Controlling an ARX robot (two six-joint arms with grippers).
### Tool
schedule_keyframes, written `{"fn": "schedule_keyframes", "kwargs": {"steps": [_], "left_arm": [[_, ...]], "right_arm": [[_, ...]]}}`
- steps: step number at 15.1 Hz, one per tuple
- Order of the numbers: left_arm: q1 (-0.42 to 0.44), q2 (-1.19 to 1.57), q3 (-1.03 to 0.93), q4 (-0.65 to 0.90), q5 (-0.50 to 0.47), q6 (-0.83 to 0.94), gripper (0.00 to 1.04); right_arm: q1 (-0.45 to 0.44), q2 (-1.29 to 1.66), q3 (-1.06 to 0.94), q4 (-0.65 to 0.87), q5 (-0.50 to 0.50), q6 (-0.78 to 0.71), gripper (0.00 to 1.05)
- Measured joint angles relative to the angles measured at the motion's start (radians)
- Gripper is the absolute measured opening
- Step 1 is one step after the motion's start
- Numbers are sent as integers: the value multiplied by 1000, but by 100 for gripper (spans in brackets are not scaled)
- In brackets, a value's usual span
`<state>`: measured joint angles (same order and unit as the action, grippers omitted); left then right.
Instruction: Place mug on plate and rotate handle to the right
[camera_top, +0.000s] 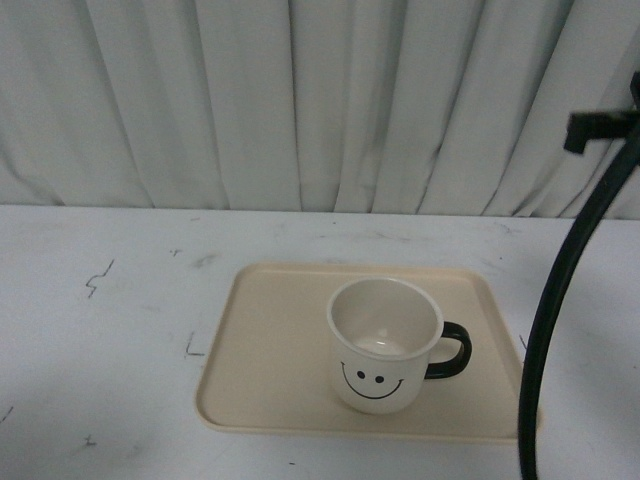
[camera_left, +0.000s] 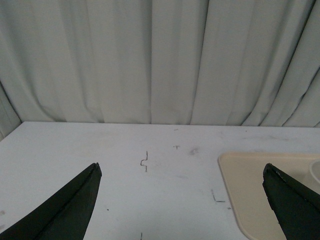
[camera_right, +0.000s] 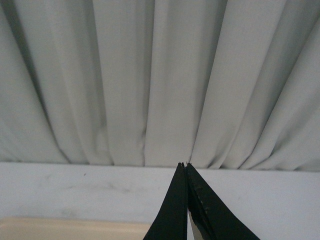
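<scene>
Already done: cream-white smiley mug (camera_top: 384, 345) upright on flat beige rectangular plate (camera_top: 270, 350), black loop handle (camera_top: 450, 350) pointing right. Left tool (camera_left: 182, 200) wide open, empty; right tool (camera_right: 186, 202) closed, empty.

Looking smooth and glossy like glazed ceramic: the cream-white wide mug (camera_top: 385, 345), catching a soft sheen on its inner wall. Shining brighter still: its glossy black loop handle (camera_top: 450, 351). Appearing as matt beige plastic, smooth and even, with a faint gleam along the low rim: the large rectangular plate (camera_top: 262, 360). Showing a dull, scuffed white finish, flecked with small dark scratches and smudges: the flat white table (camera_top: 100, 330). Hanging in soft folds, looking like matt pale grey cloth: the pleated curtain (camera_top: 300, 100). Reading as matt black plastic: the dark pointed left gripper (camera_left: 182, 200) and right gripper (camera_right: 186, 167) fingers.
</scene>
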<state>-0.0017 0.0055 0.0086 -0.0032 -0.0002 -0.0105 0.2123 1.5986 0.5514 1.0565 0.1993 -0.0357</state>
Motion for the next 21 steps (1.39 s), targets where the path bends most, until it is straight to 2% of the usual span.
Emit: {"fn": "schedule_keyframes", "kwargs": {"steps": [2, 4, 6, 10, 12, 13, 21], "left_arm": [[0, 0, 0, 0, 0, 0, 98], [0, 0, 0, 0, 0, 0, 98], [0, 0, 0, 0, 0, 0, 98], [0, 0, 0, 0, 0, 0, 98], [0, 0, 0, 0, 0, 0, 98], [0, 0, 0, 0, 0, 0, 98], [0, 0, 0, 0, 0, 0, 98]], "right_arm": [[-62, -143, -175, 19, -40, 18, 2], [-84, -232, -259, 14, -62, 21, 2], [-98, -264, -326, 80, -95, 21, 2], [-138, -428, -433, -18, -119, 21, 2], [-201, -520, -460, -76, -192, 21, 2], [-219, -566, -480, -113, -190, 22, 2], [-218, -1009, -540, -479, -196, 24, 2]]}}
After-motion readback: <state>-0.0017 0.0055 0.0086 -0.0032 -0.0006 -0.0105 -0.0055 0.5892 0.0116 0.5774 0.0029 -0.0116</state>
